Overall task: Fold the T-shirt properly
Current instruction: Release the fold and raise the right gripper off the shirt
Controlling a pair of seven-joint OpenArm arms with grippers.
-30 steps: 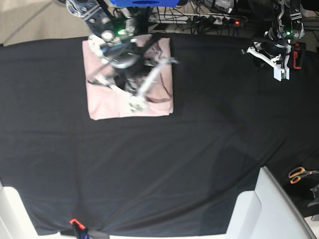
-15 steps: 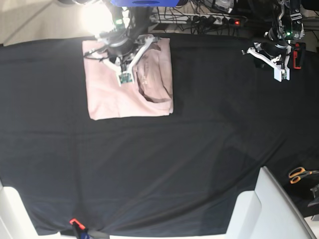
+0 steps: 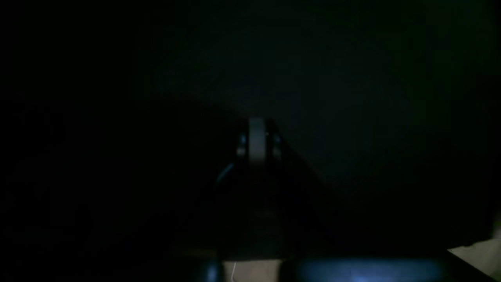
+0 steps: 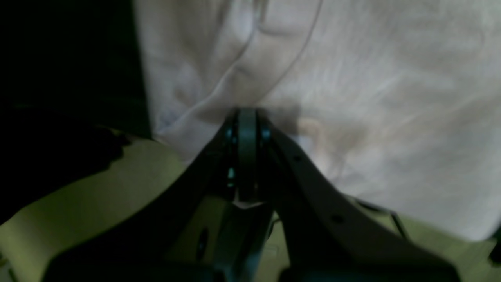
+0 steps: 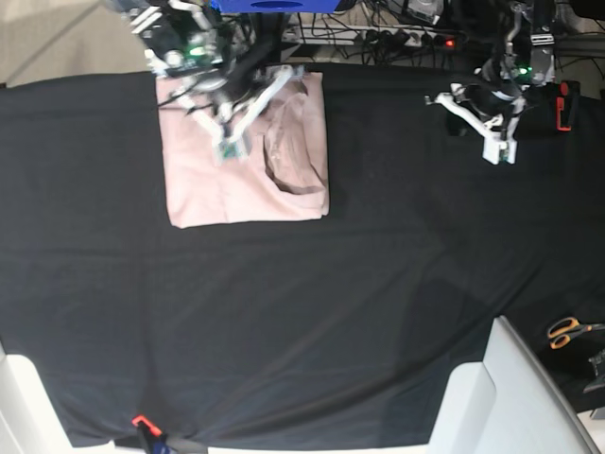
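Observation:
The pale pink T-shirt [image 5: 203, 189] lies folded into a rectangle at the far left of the black table cloth [image 5: 302, 312], with a loose fold along its right side. In the right wrist view it [image 4: 372, 98] fills much of the frame. My right gripper [image 5: 230, 148] hovers over the shirt's far half; its jaws [image 4: 246, 117] are together with no fabric between them. My left gripper [image 5: 497, 151] hangs over bare cloth at the far right, apart from the shirt. In the very dark left wrist view it [image 3: 256, 135] appears shut and empty.
Orange-handled scissors [image 5: 567, 331] lie off the cloth at the right. A white box [image 5: 501, 397] stands at the near right corner and another white edge [image 5: 19, 407] at the near left. A power strip and cables [image 5: 406, 38] run behind the far edge.
My right gripper has pulled back from the shirt's middle toward its far edge and shifted slightly left. My left gripper has moved left over the bare cloth. The shirt lies still.

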